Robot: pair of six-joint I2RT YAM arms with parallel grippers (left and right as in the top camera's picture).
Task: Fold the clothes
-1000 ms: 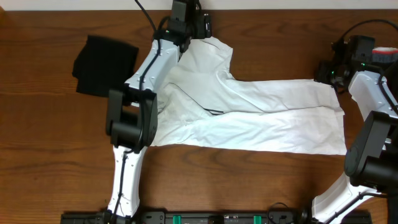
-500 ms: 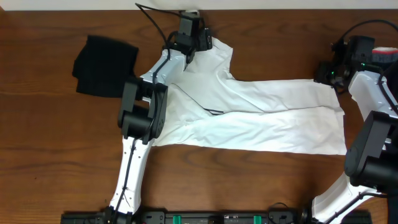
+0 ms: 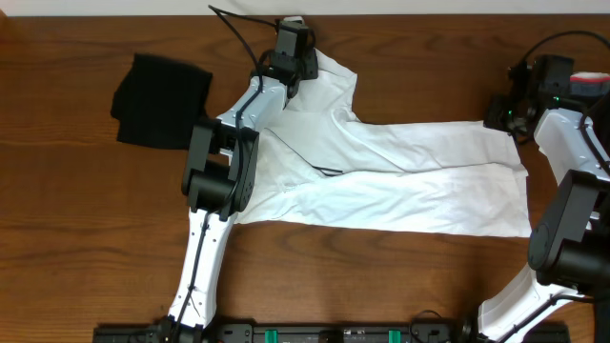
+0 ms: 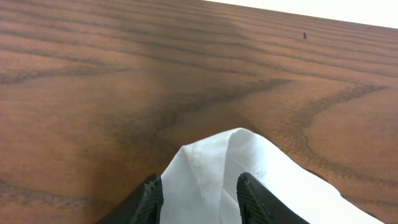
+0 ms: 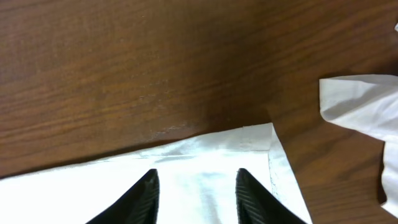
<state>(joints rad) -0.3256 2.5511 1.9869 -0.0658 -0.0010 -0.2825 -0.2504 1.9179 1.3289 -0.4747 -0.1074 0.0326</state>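
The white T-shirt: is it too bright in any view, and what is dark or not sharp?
Overhead: the white T-shirt is bright, yet its folds still read; the black garment is a dark patch almost without detail. Left wrist: the shirt is evenly lit, a soft shadow darkens the table ahead of it. Right wrist: the shirt is nearly washed out, the dark fingers slightly soft.

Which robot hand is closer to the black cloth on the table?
Left. The left gripper sits at the far corner of the white T-shirt, to the right of the black cloth. The right gripper is at the shirt's opposite end, much farther away.
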